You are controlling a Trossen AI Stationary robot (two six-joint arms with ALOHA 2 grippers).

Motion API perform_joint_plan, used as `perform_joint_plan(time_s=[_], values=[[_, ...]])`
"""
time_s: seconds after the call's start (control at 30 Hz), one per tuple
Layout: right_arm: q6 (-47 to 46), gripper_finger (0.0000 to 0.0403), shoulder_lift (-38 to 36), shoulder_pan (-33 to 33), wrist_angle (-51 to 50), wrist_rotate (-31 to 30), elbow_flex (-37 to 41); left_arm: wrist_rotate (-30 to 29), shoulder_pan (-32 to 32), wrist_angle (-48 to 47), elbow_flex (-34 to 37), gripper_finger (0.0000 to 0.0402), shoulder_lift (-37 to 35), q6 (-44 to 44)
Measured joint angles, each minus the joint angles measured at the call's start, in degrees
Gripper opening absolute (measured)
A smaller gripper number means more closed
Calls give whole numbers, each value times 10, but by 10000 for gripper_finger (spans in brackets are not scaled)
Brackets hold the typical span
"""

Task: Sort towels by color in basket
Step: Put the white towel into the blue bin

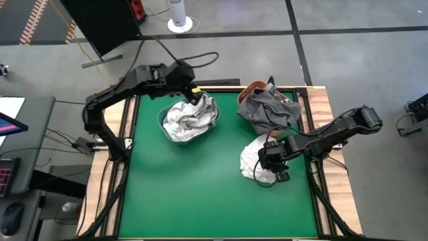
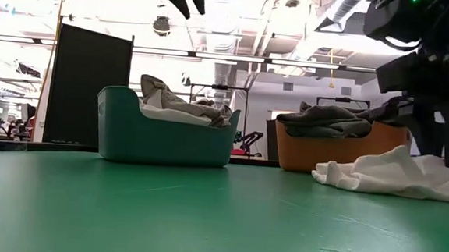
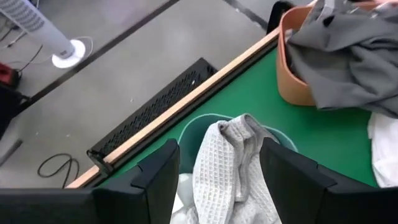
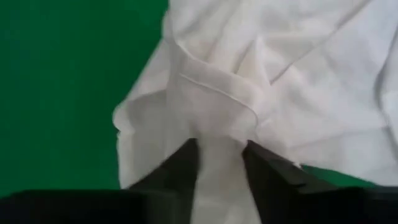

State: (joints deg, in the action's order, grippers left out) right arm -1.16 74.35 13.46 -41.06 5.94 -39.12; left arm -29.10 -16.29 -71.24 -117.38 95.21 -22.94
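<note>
- Right gripper (image 4: 221,163) down on white towel (image 1: 253,161) on bench (image 1: 200,194), fingers pinching a fold.
- Left gripper (image 3: 217,171) above teal basket (image 2: 123,131), fingers spread, empty.

You get bright, even light from the ceiling lamps (image 2: 215,16), which glare white across the room behind the table. The green mat (image 1: 200,181) carries only soft shadows under the arms. Just ahead of the right gripper (image 4: 221,155), the white towel (image 4: 292,81) looks soft and slightly blurred, and the fingers (image 4: 180,165) read as dark shapes.
</note>
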Motion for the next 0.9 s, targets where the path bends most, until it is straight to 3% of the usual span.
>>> perform_joint_plan(time_s=[0.17,0.2,0.3,0.47,0.67,0.9], values=[[1,30,0,-15,3,-2,3,2,4,6,0,212,-22,19],[1,19,0,-20,2,-2,0,3,7,14,0,212,-24,37],[-5,20,0,-38,6,-3,-27,32,27,58,0,212,-26,108],[2,13,-8,-64,13,-18,-115,182,63,206,51,212,-26,202],[21,13,-35,-82,35,-91,-233,277,88,384,154,212,-25,157],[68,13,-63,-95,49,-169,-328,307,122,501,215,212,-25,123]])
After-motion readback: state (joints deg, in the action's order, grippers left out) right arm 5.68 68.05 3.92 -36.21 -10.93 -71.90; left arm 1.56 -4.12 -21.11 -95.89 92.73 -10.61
